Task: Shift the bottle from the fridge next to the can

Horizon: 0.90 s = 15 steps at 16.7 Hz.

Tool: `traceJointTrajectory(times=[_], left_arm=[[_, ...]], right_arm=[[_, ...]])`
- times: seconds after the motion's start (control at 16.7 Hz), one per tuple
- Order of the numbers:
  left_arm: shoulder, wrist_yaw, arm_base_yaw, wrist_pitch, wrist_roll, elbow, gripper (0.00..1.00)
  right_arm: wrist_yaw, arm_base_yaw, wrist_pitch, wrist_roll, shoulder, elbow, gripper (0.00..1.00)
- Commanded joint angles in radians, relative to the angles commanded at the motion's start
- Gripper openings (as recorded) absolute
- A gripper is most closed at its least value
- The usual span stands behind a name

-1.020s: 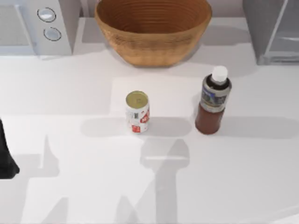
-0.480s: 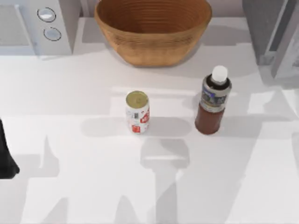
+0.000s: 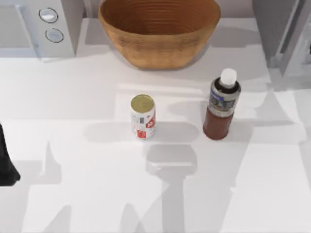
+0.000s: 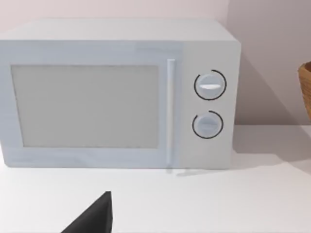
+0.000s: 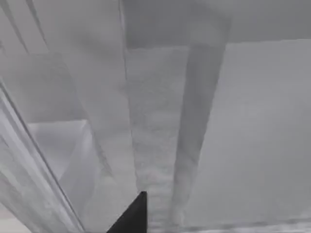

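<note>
Two task items stand on the white table [image 3: 73,194], entered as follows

1. Bottle [image 3: 222,104]: right of centre in the top view, out of the fridge [image 3: 269,24], standing on its base. Long axis vertical, white cap uppermost, leaning no way I can see.
2. Can [image 3: 143,116]: centre of frame, upright, gold top up. It stands left of the bottle, near it but with bare table between them.
3. Change: over the last second the fridge's pale door panel [image 3: 297,36] at upper right has swung to a new angle, and light patches have spread across the table's right side. Bottle and can have not moved. I judge the carry done and the door now being seen to.
4. Right gripper [image 5: 133,216]: up close against the fridge's grey panels; released or clenched, I cannot tell.
5. Left gripper [image 4: 97,218]: parked at the left edge, facing the microwave [image 4: 116,94]; grip likewise I cannot tell.
6. Basket [image 3: 159,46]: top centre, untouched
</note>
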Motion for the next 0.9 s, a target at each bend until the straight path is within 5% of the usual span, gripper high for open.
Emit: traceJointTrajectory(times=[0.9], left_arm=[[0.0,0.0,0.0,0.0,0.0,0.0,1.0]], right_arm=[[0.008,0.003,-0.09,0.003,0.358,0.448,1.0]])
